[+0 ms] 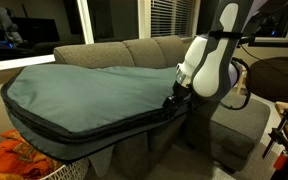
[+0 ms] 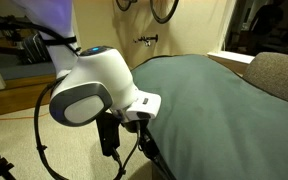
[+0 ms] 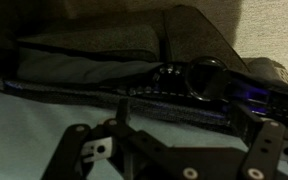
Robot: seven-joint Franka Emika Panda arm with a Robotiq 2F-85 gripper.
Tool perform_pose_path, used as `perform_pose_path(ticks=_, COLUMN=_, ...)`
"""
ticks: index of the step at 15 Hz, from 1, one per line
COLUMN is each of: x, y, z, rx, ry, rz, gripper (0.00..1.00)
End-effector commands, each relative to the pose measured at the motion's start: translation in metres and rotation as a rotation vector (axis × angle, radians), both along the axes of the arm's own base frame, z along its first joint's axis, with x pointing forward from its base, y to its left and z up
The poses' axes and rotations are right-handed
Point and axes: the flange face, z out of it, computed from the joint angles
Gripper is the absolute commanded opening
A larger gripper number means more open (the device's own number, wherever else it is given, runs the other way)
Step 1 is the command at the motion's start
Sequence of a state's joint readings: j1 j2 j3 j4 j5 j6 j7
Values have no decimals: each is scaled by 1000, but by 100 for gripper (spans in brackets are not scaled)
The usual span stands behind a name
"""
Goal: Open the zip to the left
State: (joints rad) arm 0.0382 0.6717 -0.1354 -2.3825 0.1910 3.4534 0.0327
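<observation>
A huge teal-grey padded bag [image 1: 84, 90] lies across a grey sofa [image 1: 134, 50]. The zip [image 1: 104, 127] is a dark line running round the bag's rim. My gripper [image 1: 172, 98] is at the bag's right end, down at the rim. An exterior view shows the gripper [image 2: 117, 148] low beside the bag [image 2: 214, 100]. In the dim wrist view the zip [image 3: 174, 104] crosses just beyond my gripper [image 3: 184, 118]. The fingers stand wide apart with teal fabric and part of the dark zip band between them. I can make out the pull, a dark ring just beyond the fingers.
The sofa's grey chaise [image 1: 239, 125] stands under the arm. Orange cloth [image 1: 24, 155] lies in a white basket in front of the bag. Robot cables [image 2: 44, 140] hang beside the arm. A bicycle [image 2: 154, 8] hangs on the far wall.
</observation>
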Motion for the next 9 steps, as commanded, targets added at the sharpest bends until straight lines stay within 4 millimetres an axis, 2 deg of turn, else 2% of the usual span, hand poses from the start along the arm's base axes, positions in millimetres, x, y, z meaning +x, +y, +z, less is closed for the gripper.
perform_pose_path(ticks=1, x=-11, y=6, z=-4, rx=39, ry=26, rz=-34, gripper=100)
perform_pose_path(ticks=9, x=-12, y=6, z=-12, rx=87, ry=42, rz=-86, gripper=100)
